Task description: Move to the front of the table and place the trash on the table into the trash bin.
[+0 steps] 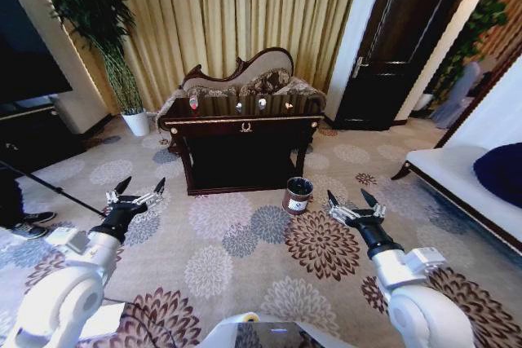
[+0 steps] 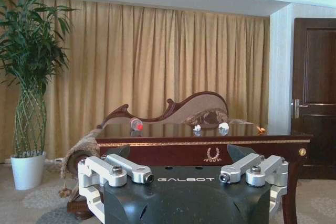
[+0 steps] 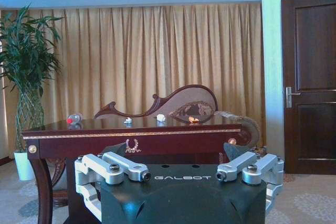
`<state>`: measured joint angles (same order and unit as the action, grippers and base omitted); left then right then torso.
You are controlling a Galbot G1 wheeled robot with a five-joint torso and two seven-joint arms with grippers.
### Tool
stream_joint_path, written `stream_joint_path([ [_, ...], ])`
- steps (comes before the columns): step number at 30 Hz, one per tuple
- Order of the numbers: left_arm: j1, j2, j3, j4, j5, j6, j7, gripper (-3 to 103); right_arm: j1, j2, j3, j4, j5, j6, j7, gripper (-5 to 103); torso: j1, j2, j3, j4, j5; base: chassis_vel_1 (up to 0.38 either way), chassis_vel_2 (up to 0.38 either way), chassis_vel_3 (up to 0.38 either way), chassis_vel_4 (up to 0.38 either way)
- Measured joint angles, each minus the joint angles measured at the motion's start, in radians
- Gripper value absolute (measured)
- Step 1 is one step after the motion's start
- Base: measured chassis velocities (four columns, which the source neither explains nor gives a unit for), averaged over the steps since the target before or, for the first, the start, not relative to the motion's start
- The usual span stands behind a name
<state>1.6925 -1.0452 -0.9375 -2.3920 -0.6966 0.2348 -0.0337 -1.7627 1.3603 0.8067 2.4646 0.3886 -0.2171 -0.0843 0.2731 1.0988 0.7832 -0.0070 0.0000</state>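
Left gripper (image 1: pixel 139 193) and right gripper (image 1: pixel 351 204), each with fingers spread wide and holding nothing, are raised over the floral carpet (image 1: pixel 245 242) short of the table (image 1: pixel 241 126), well apart from it. The trash bin (image 1: pixel 298 196) stands on the carpet just before the table's right front leg, nearer the right gripper. On the tabletop lie the bottle (image 1: pixel 193 103) toward the left end, two white scraps (image 1: pixel 239 107) (image 1: pixel 262 103) near the middle, and a small orange piece (image 1: pixel 289 106) toward the right end.
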Motion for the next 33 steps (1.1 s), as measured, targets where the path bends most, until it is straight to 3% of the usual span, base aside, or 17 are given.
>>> stream_joint_path([
  [33, 0.004, -0.032, -0.003, -0.01, 0.021, 0.02, -0.013, 100, 0.005, 0.021, -0.098, -0.003, -0.062, -0.013, 0.032, 100, 0.0, 0.0, 0.0, -0.0001, 0.0001, -0.175, 0.177, 0.175, -0.179],
])
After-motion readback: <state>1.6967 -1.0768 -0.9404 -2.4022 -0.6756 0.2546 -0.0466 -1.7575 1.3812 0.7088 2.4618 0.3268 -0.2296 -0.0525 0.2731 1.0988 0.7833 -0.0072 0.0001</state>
